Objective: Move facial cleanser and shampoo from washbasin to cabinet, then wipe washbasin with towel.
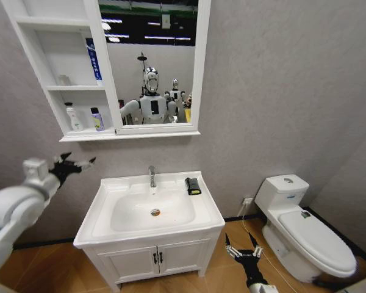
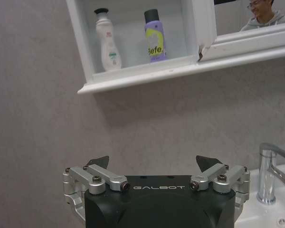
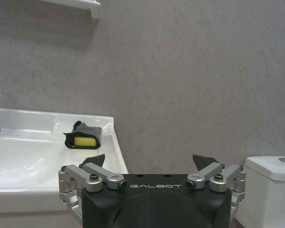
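Two bottles stand side by side on the lowest open shelf of the cabinet [image 1: 53, 91]: a white bottle [image 1: 74, 116] with a dark cap on the left and a purple bottle [image 1: 97, 119] with a black cap just to its right, apart from each other. A blue tube [image 1: 93, 61] leans upright on the shelf above them, against the mirror's frame. Left of the washbasin and raised to about the height of the cabinet's underside, the left gripper [image 1: 79, 163] hangs in the air with its fingers spread and nothing between them, pointing toward the wall. Below the mirror [image 1: 151, 61], the washbasin [image 1: 104, 210] sits on a white two-door cupboard [image 1: 155, 256], its chrome tap [image 1: 152, 176] at the back centre. The towel [image 1: 193, 185], black with a yellow patch, lies on the washbasin's back right corner, right of the tap. Lower and farther right, in the air a little above washbasin height, the right gripper [image 1: 243, 249] is also spread wide and empty. A white toilet [image 1: 305, 235] stands against the wall at the far right.
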Robot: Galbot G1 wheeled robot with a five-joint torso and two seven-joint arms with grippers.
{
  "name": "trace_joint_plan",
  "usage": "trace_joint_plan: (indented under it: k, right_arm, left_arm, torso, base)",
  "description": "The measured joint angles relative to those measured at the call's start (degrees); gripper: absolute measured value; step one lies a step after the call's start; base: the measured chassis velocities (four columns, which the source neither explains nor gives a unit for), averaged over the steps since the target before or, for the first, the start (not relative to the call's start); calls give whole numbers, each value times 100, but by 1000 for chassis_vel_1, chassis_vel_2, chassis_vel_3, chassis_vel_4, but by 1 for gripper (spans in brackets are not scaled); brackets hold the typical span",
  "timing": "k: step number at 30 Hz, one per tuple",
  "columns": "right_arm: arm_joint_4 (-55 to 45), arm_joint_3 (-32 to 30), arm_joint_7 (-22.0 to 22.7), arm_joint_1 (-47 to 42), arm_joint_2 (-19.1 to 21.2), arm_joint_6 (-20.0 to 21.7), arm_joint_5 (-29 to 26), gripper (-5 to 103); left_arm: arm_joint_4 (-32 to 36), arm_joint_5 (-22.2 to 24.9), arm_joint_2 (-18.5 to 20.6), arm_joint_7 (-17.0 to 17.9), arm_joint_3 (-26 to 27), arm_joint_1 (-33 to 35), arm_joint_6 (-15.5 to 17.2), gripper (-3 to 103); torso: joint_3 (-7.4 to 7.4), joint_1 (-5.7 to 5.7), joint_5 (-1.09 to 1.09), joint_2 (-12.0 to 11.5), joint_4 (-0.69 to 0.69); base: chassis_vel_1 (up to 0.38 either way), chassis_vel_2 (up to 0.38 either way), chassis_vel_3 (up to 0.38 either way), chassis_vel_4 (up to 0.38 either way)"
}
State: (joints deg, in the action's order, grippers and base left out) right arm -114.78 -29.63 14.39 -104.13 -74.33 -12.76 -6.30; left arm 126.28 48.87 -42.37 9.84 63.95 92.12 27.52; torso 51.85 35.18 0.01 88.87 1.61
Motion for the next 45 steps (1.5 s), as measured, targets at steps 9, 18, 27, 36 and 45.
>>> trace_joint_plan:
  k: [9,18,27,36,45]
  right_arm:
    - [-158,33,301,-39,61,249,-23,100]
    - [-511,-11,286,-258,-30,207,180,100]
    - [-450,77,286,-116,101,346,-64,100]
    - [-149,242,254,817,1087,705,-622,100]
    - [353,476,160,2549,2010,1521,-2260,100]
  left_arm:
    - [838,-1172,-2023,-406,365,1592,-647,100]
    - [1570,-1751,-2836,-62,-226,1732,-598,100]
    - [1521,-1737,-2731,-66,-219,1715,-575,100]
    - [1502,-1716,-2710,-69,-222,1710,-568,100]
    - [1496,-1708,-2702,-73,-225,1708,-563,100]
  torso:
    - [0,0,1,0,1]
    - [1,1,0,-1,2]
    - [1,1,-1,-1,3]
    - [2,2,0,-1,2]
    - [3,2,-1,-2,3]
  base:
    - [0,0,0,0]
    - [0,0,0,0]
    - [0,0,0,0]
    - [0,0,0,0]
    - [0,0,0,0]
